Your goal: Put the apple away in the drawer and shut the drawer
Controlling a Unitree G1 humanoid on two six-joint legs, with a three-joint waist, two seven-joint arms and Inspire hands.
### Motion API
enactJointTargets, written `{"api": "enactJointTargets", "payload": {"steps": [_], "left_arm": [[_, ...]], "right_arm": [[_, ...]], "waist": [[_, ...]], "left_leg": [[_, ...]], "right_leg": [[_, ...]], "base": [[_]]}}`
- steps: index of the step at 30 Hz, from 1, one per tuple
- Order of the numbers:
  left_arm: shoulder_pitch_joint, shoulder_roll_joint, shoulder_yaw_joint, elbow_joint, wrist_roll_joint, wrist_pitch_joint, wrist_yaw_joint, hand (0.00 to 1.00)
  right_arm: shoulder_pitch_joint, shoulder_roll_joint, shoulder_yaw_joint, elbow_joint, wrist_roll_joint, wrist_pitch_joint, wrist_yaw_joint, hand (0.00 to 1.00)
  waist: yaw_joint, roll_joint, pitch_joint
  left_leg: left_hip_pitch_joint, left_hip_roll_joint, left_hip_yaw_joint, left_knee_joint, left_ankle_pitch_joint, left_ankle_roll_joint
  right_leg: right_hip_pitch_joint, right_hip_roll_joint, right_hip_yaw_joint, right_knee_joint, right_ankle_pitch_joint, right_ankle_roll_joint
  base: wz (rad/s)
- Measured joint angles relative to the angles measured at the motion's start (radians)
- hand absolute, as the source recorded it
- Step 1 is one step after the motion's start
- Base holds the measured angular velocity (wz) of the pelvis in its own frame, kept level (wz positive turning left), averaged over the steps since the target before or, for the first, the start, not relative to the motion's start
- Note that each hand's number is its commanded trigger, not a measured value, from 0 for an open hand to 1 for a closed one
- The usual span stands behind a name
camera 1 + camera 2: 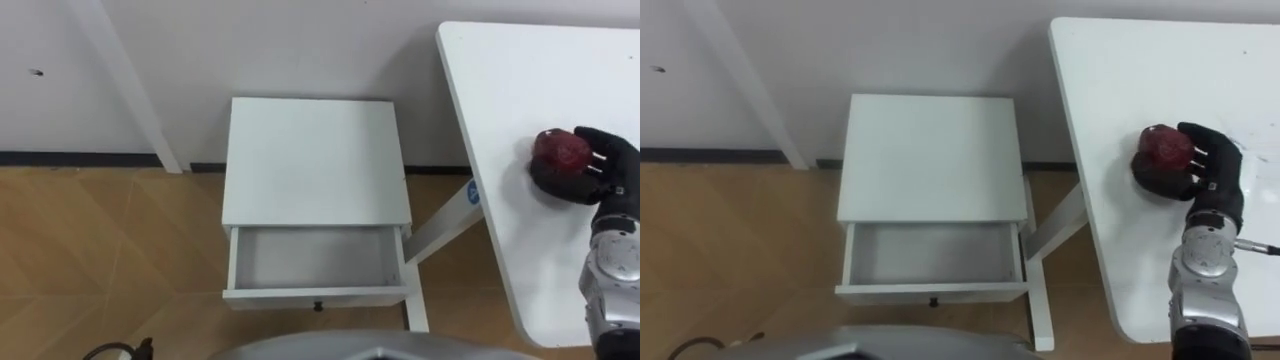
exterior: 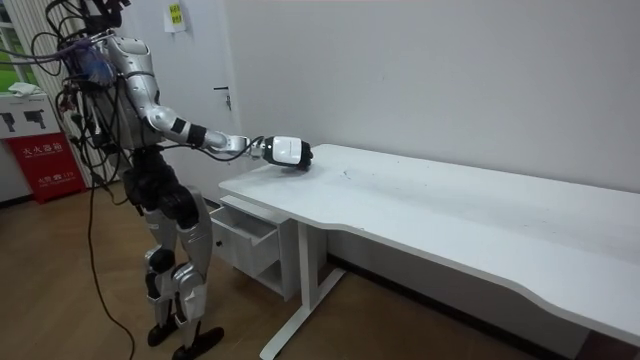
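- Found the right hand [image 1: 608, 165] curled round the apple [image 1: 558, 150], which rested on the worktop [image 1: 520, 80].
- Noted the drawer [image 1: 312, 258] open, well apart to the left and lower down.
- Judged a loose hold on the round apple likely to let it slip mid-carry and miss the drawer.

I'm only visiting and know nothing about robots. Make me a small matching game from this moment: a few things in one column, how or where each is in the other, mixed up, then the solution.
Things:
1. apple
2. drawer
3. right hand
4. cabinet

States:
A. pulled open
B. fingers curled round the fruit
C. dark red, lying on the white table
D. white, against the wall, to the left of the table

Pairs: 1-C, 2-A, 3-B, 4-D.
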Motion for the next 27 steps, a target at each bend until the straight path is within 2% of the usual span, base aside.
{"api": "enactJointTargets", "payload": {"steps": [10,12,15,19,21,25,27], "left_arm": [[0.0,0.001,0.001,0.0,0.0,0.005,-0.017,0.0],[-0.002,0.001,-0.001,-0.001,0.002,0.006,-0.017,0.0],[-0.005,0.001,-0.002,-0.002,0.002,0.007,-0.021,0.0],[-0.019,0.004,-0.002,-0.018,0.004,0.006,-0.028,0.0],[-0.025,0.005,-0.001,-0.023,0.004,0.004,-0.028,0.0],[-0.038,0.003,-0.024,-0.023,0.026,0.006,-0.028,0.0],[-0.048,-0.01,-0.025,-0.023,0.034,0.005,-0.029,0.0]], "right_arm": [[-0.012,0.001,0.015,-0.007,-0.001,0.014,0.026,1.0],[-0.012,0.002,0.035,-0.036,-0.004,0.031,0.033,1.0],[-0.009,0.003,0.107,-0.123,-0.036,0.063,0.069,1.0],[-0.012,0.014,0.184,-0.197,-0.112,0.063,0.113,1.0],[-0.011,0.022,0.202,-0.2,-0.12,0.064,0.135,1.0],[-0.011,0.041,0.277,-0.215,-0.177,0.066,0.162,1.0],[-0.009,0.059,0.324,-0.215,-0.211,0.066,0.19,1.0]], "waist": [[0.002,0.0,0.0007],[0.004,0.001,0.0012],[0.005,0.006,0.0032],[0.015,0.012,0.0008],[0.03,0.017,0.0032],[0.057,0.028,0.0027],[0.071,0.039,0.0028]], "left_leg": [[-0.001,-0.001,-0.001,0.003,0.0,0.0],[-0.002,0.0,0.0,0.003,0.0,0.0],[-0.005,0.0,0.001,0.004,0.0,0.0],[-0.02,-0.001,-0.009,0.02,0.0,0.0],[-0.02,-0.003,-0.024,0.022,0.0,0.0],[-0.022,-0.003,-0.033,0.022,0.0,0.0],[-0.026,-0.006,-0.042,0.025,0.0,0.0]], "right_leg": [[0.001,-0.001,-0.004,0.0,0.0,0.0],[0.0,-0.001,-0.004,0.002,0.0,0.0],[-0.005,-0.001,-0.002,0.003,0.001,-0.001],[-0.007,-0.004,-0.024,0.001,0.002,-0.001],[-0.001,-0.006,-0.046,0.001,0.003,0.0],[-0.001,-0.006,-0.051,0.0,0.003,0.0],[0.0,-0.008,-0.056,0.0,0.003,0.0]], "base": [[0.0],[0.0],[-0.01],[0.12],[0.19],[0.08],[0.12]]}}
